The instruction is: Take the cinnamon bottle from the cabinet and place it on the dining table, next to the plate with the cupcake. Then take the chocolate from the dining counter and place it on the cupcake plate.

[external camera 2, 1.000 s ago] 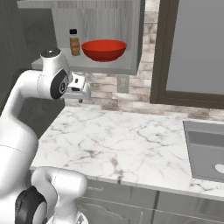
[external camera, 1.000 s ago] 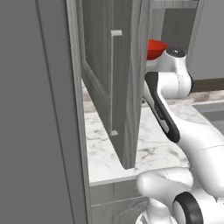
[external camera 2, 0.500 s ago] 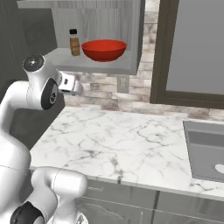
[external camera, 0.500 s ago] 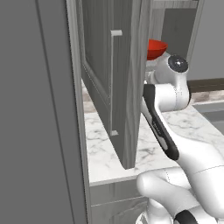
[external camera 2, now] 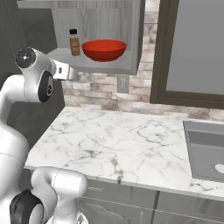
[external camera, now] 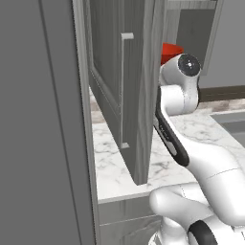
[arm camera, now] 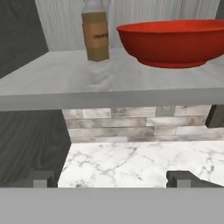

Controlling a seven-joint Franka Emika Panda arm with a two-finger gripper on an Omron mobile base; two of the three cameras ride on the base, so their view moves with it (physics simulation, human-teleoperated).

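Cinnamon bottle [external camera 2: 75, 42] upright on cabinet [external camera 2: 109, 66] shelf, beside red bowl [external camera 2: 104, 50]

The white arm is rising from the base and folding at a raised elbow, its wrist turning the hand forward and roughly level, while the gripper [arm camera: 111, 177] is standing with its jaws spread wide apart and holding nothing between the two dark fingertips [arm camera: 41, 178].
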